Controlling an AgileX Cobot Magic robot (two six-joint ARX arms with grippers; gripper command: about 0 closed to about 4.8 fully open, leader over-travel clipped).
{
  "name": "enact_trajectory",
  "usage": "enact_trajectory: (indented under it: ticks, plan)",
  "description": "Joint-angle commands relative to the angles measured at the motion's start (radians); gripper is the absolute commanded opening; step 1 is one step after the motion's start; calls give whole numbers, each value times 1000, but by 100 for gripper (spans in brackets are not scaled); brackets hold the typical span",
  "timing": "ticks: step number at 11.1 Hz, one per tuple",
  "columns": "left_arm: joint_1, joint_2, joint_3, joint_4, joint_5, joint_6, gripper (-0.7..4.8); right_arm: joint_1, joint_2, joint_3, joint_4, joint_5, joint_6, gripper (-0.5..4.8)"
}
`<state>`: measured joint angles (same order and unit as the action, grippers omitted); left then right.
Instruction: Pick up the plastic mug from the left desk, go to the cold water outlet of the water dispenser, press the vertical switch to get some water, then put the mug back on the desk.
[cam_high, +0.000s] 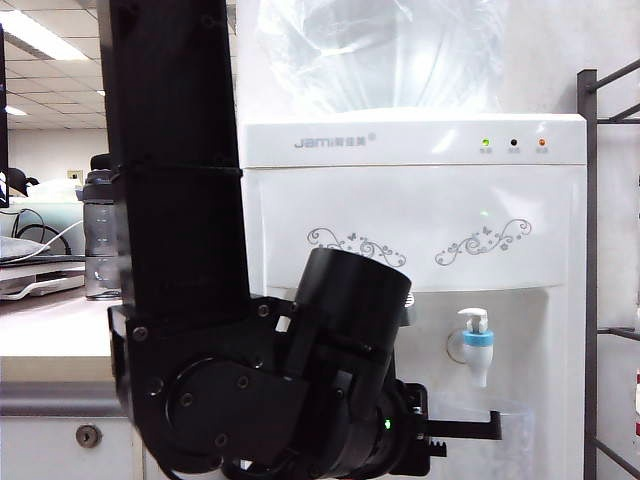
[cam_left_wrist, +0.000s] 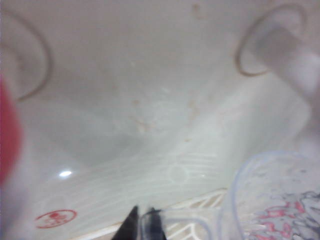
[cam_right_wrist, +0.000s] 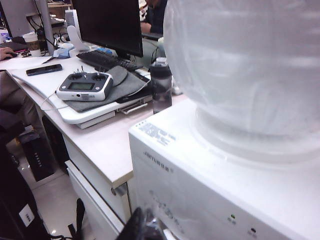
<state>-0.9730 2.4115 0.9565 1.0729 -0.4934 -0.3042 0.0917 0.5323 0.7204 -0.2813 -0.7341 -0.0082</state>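
The plastic mug (cam_high: 500, 440) shows faintly at the lower right of the exterior view, a clear shape in the alcove of the water dispenser (cam_high: 420, 230), below the cold water outlet (cam_high: 477, 345) with its blue collar and its white vertical switch (cam_high: 474, 319) on top. The left gripper (cam_high: 470, 430) reaches level toward the mug from the big black arm filling the left half. The cabinet front reads "Jami" in grey, followed by small characters I cannot read; grey floral swirls sit beneath, and three small lights at upper right. At far left the left desk (cam_high: 50, 330) shows its cream top, a drawer keyhole and a dark grey bottle (cam_high: 100, 240); office ceiling lights lie behind.

In the left wrist view, blurred, the left gripper (cam_left_wrist: 142, 225) at bottom centre is clenched on the mug's clear handle; the mug (cam_left_wrist: 275, 200) fills the lower right. A round red stamp, unreadable, sits at lower left.

The right wrist view shows the right gripper (cam_right_wrist: 145, 225) at the bottom edge, fingers together and empty, above the dispenser (cam_right_wrist: 200, 175). A printed label there is too small to read. The desk (cam_right_wrist: 95, 140) carries a white and grey remote controller (cam_right_wrist: 84, 86), keyboard, monitor and the bottle (cam_right_wrist: 161, 85).
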Motion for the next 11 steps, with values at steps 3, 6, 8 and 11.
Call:
enact_trajectory:
  ticks: [3,6,8,11]
  plan:
    - [-11,25,85,-22,-54,-3,-5,1,-5,4,-139,161,-5,-6]
    - [-11,25,84,-2,-51,-3,-5,1,28,3,-197,192,-50,-6]
    - [-11,25,84,-2,-44,-3,-5,1,61,3,-200,192,-53,-6]
    - [-11,25,84,-2,-44,-3,-5,1,124,3,-194,194,-90,-5]
